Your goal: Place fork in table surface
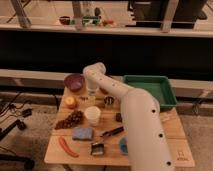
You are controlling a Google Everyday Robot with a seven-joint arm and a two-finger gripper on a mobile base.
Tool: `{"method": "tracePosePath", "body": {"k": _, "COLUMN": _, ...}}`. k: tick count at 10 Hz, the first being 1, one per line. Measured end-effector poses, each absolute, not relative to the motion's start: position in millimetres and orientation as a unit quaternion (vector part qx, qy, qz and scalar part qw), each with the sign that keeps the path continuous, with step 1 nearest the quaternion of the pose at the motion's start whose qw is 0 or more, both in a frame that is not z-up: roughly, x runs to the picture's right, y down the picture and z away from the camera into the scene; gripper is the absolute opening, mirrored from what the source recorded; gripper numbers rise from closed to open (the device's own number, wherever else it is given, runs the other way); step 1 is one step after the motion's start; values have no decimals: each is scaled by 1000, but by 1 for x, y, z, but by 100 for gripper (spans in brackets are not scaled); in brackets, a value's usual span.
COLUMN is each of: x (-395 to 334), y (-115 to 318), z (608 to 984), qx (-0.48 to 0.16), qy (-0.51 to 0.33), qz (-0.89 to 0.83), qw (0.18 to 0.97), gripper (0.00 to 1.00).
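Beside the purple bowl (74, 81), jaws hang over the table surface (180, 147), state unclear.

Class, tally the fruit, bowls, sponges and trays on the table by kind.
fruit: 2 (apple, grapes)
bowl: 1
sponge: 1
tray: 1
total: 5
The hand is low over the table, right of the bowl.

Purple bowl (74, 81), green tray (155, 92), white cup (92, 115), blue sponge (82, 133).
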State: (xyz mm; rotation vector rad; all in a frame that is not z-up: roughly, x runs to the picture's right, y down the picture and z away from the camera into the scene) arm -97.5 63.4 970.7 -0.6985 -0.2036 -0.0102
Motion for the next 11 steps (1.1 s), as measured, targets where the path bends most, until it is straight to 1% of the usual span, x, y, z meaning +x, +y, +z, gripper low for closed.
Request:
{"method": "tracePosePath", "body": {"k": 4, "x": -97, "y": 62, "z": 972, "qx": -340, "qy": -99, "qz": -6, "qw": 935, "gripper": 53}}
{"method": "tracePosePath", "body": {"k": 5, "x": -97, "y": 61, "z": 971, "qx": -340, "qy": -99, "qz": -6, "qw": 935, "gripper": 48}}
{"method": "tracePosePath", "body": {"k": 6, "x": -97, "y": 61, "z": 971, "qx": -340, "qy": -99, "qz": -8, "qw": 935, "gripper": 41}}
{"method": "tracePosePath", "body": {"k": 9, "x": -95, "y": 62, "z": 971, "qx": -340, "qy": -101, "qz": -10, "qw": 935, "gripper": 12}}
{"method": "tracePosePath", "body": {"k": 10, "x": -94, "y": 61, "z": 971, "qx": -340, "qy": -101, "qz": -10, "qw": 935, "gripper": 9}}
{"method": "tracePosePath", "body": {"k": 11, "x": -92, "y": 62, "z": 972, "qx": -339, "qy": -99, "qz": -11, "qw": 935, "gripper": 9}}
